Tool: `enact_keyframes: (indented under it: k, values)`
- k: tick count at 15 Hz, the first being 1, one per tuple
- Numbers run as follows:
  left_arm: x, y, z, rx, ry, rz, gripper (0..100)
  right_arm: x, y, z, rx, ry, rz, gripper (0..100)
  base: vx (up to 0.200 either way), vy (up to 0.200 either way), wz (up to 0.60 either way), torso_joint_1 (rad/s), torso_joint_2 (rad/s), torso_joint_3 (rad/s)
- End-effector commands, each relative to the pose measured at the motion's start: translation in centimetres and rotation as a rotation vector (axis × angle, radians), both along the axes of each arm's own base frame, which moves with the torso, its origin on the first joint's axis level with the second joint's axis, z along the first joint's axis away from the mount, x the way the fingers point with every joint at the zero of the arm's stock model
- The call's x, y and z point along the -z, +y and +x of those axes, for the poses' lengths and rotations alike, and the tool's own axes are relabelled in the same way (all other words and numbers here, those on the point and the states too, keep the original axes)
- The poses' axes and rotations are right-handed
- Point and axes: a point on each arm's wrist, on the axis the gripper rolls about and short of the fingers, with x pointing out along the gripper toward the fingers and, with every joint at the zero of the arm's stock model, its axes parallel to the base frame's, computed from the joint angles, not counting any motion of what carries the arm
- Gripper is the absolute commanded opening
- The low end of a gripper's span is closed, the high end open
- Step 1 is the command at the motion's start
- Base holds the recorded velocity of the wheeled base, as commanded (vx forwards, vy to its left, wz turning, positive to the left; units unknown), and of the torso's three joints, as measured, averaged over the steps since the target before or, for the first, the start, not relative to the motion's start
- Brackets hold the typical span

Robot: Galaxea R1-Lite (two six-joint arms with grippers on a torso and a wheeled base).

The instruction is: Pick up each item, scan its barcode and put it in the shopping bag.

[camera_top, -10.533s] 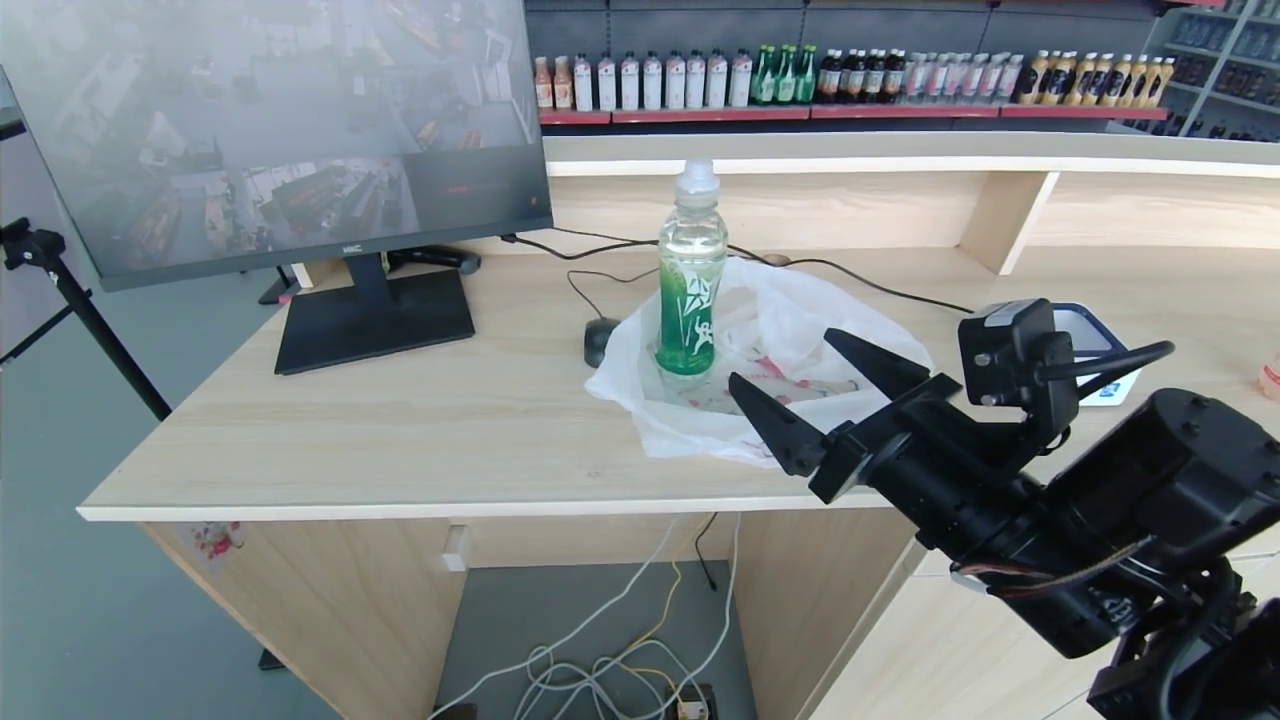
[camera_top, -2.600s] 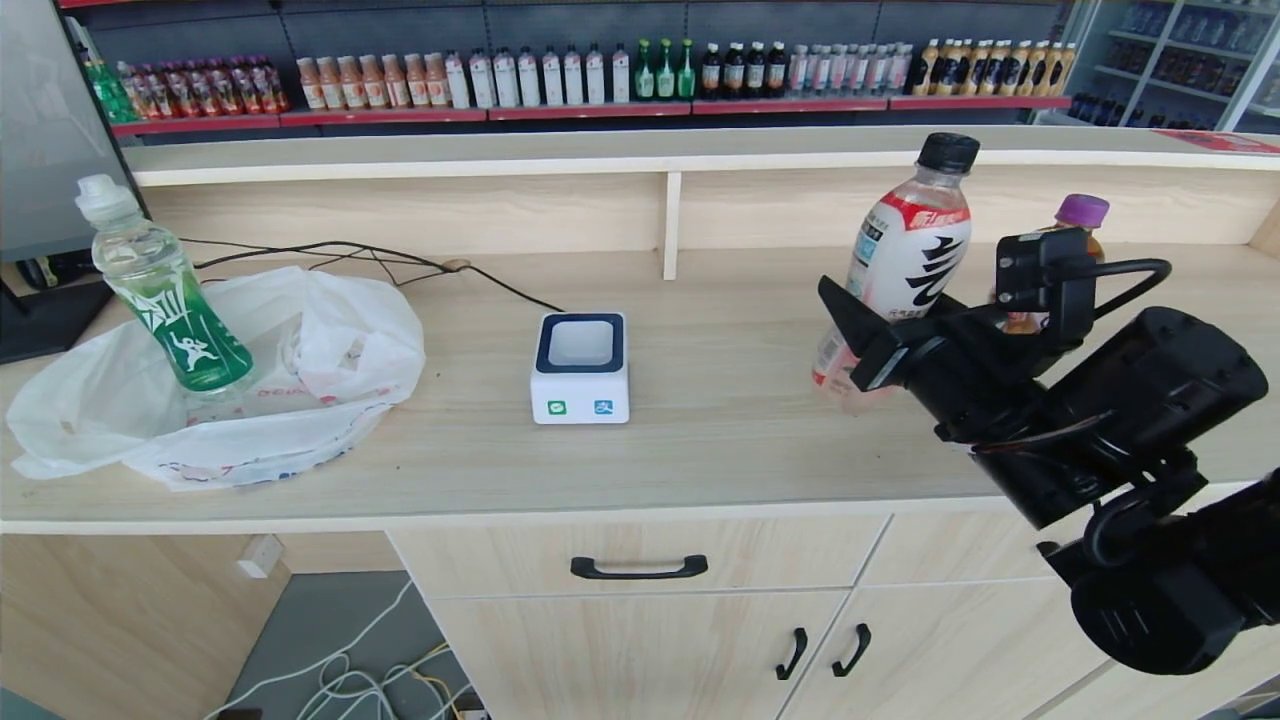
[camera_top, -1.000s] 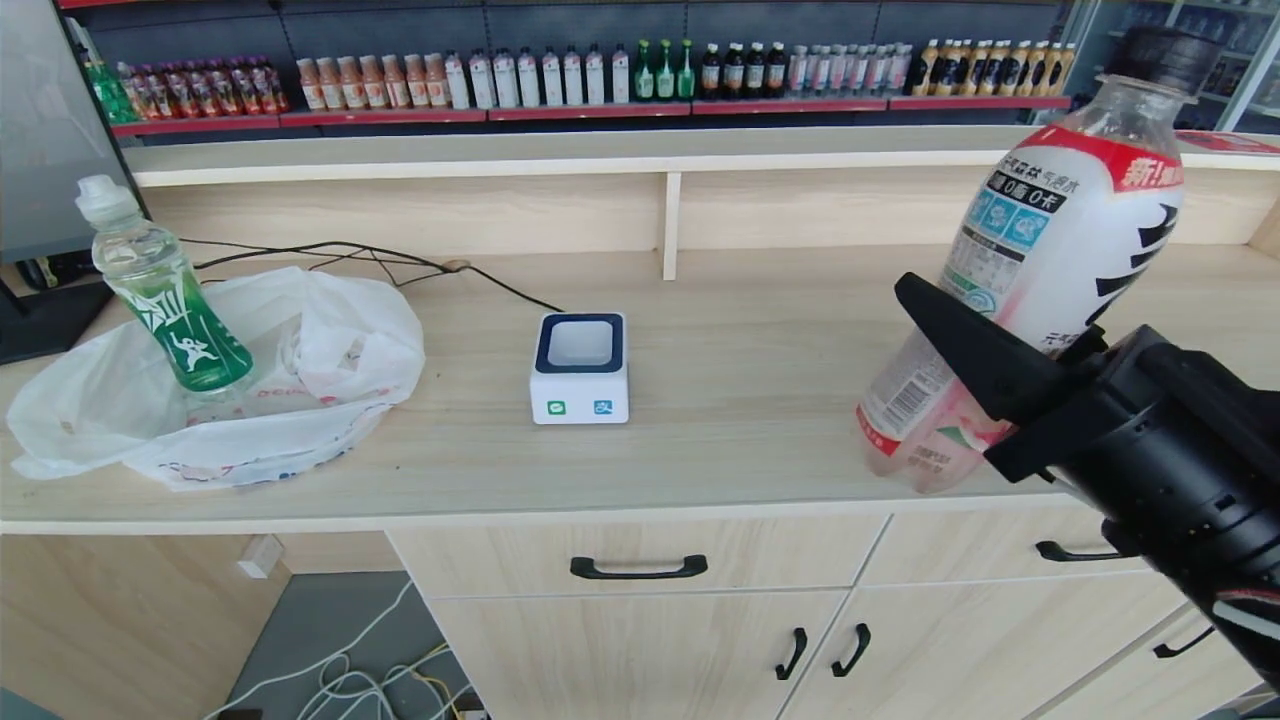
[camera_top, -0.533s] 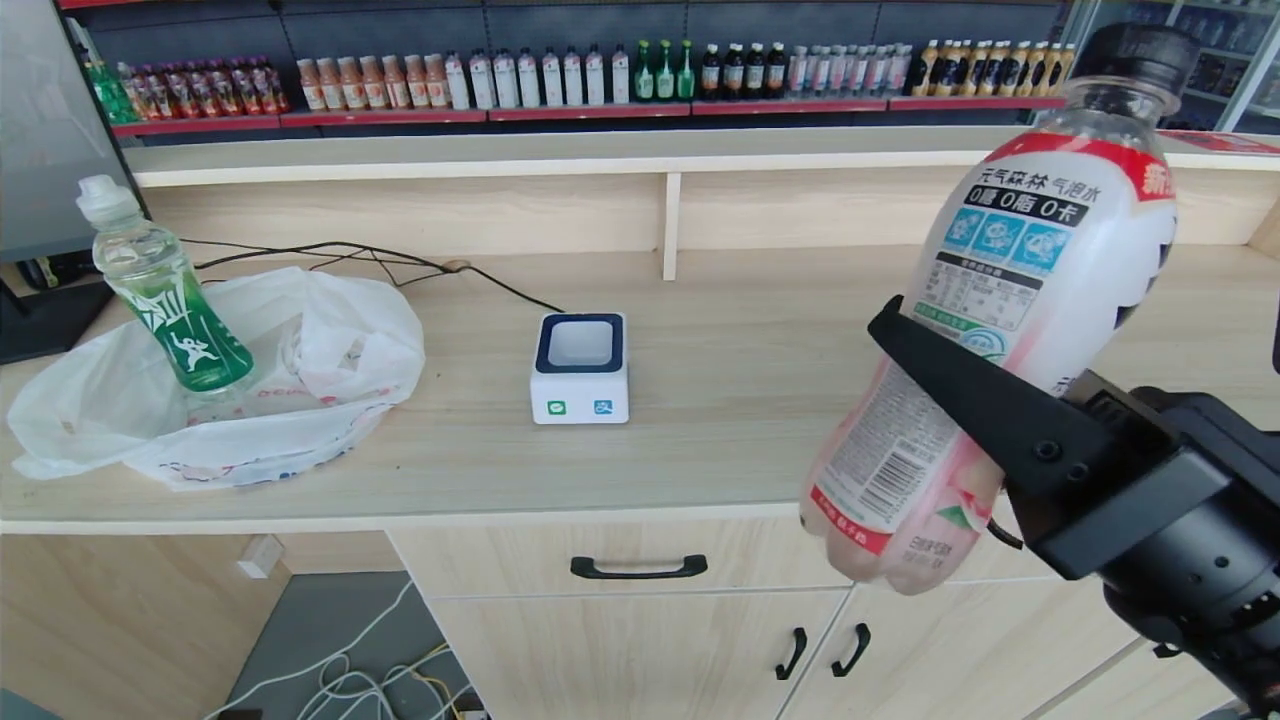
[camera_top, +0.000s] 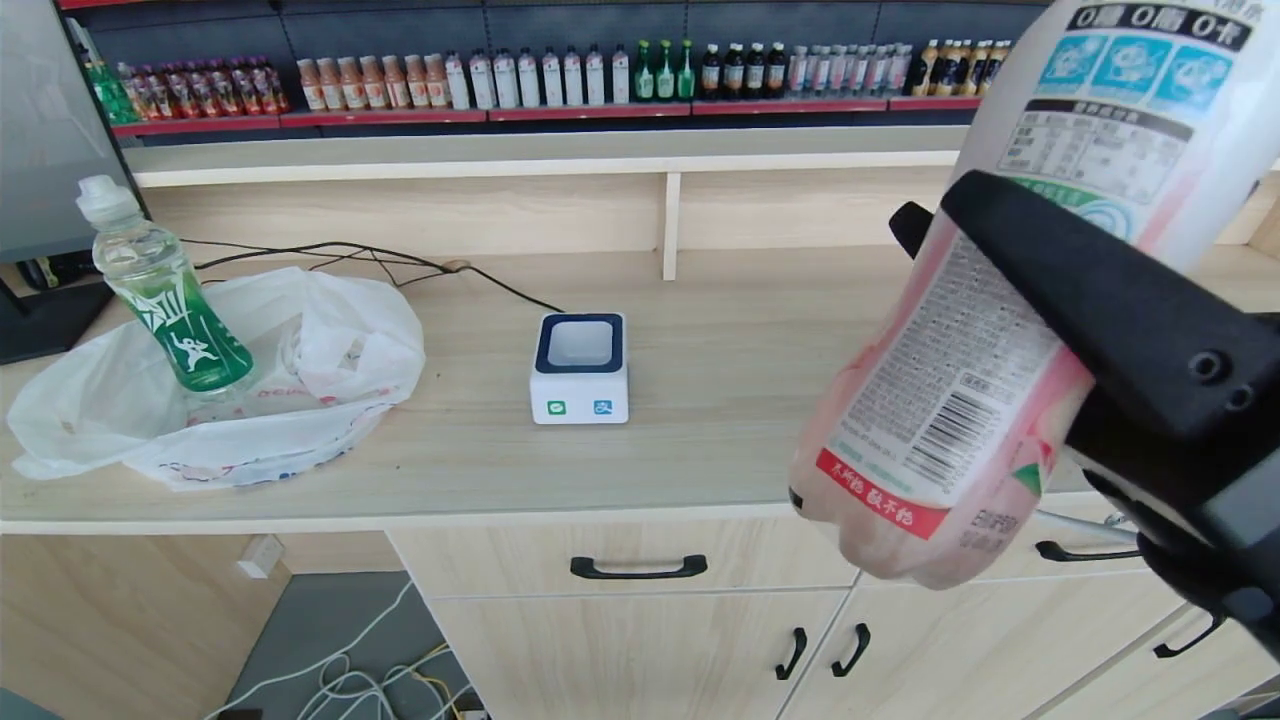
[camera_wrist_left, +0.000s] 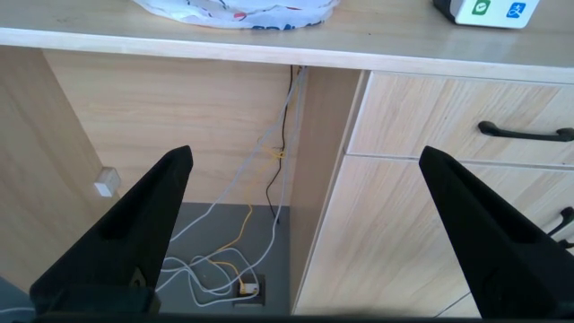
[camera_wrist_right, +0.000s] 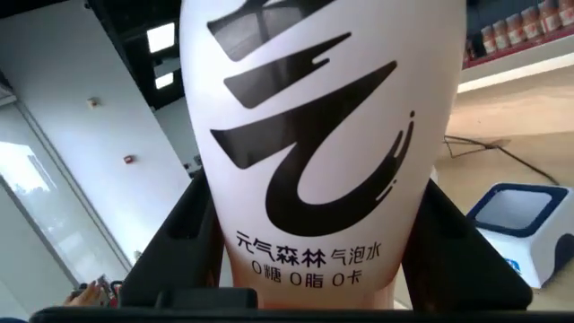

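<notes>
A pink-and-white soda bottle (camera_top: 960, 400) hangs tilted in the air in front of the counter's right part, its barcode facing the head camera. My right gripper (camera_top: 985, 250) is shut on the bottle (camera_wrist_right: 314, 161), with a black finger (camera_wrist_right: 179, 242) on either side of it. The white barcode scanner (camera_top: 580, 367) sits mid-counter, left of the bottle. Farther left lies the white shopping bag (camera_top: 300, 400), with a green bottle (camera_top: 165, 295) standing in it. My left gripper (camera_wrist_left: 305, 179) is open and holds nothing. It is just above the height of the counter top, facing the cabinet front.
The wooden counter (camera_top: 720, 440) has a raised back ledge with an upright divider (camera_top: 670, 225). A monitor (camera_top: 40, 120) stands at the far left, and black cables (camera_top: 400, 262) run behind the bag. Drawers with black handles (camera_top: 638, 570) sit below. Loose cables lie on the floor (camera_wrist_left: 224, 269).
The right gripper has lifted the soda bottle off the right of the counter and brought it up close to the head camera. The bottle has turned its barcode side outward. Bag, green bottle and scanner have stayed put.
</notes>
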Motion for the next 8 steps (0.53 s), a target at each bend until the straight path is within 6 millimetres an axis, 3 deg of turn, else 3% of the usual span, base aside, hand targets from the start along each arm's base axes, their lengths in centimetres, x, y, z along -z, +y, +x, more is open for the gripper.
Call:
enact_keyframes:
  k: [1,8]
  values:
    - [0.0,0.0,0.0,0.0,0.0,-0.001,100,-1.0,0.6,0.0,-0.067,-0.047,0.009,0,0.0,0.0,0.0,0.0,0.0,0.0]
    - [0.0,0.0,0.0,0.0,0.0,-0.001,100,-0.6,1.6,0.8,-0.079,-0.046,-0.017,0,0.0,0.0,0.0,0.0,0.0,0.0]
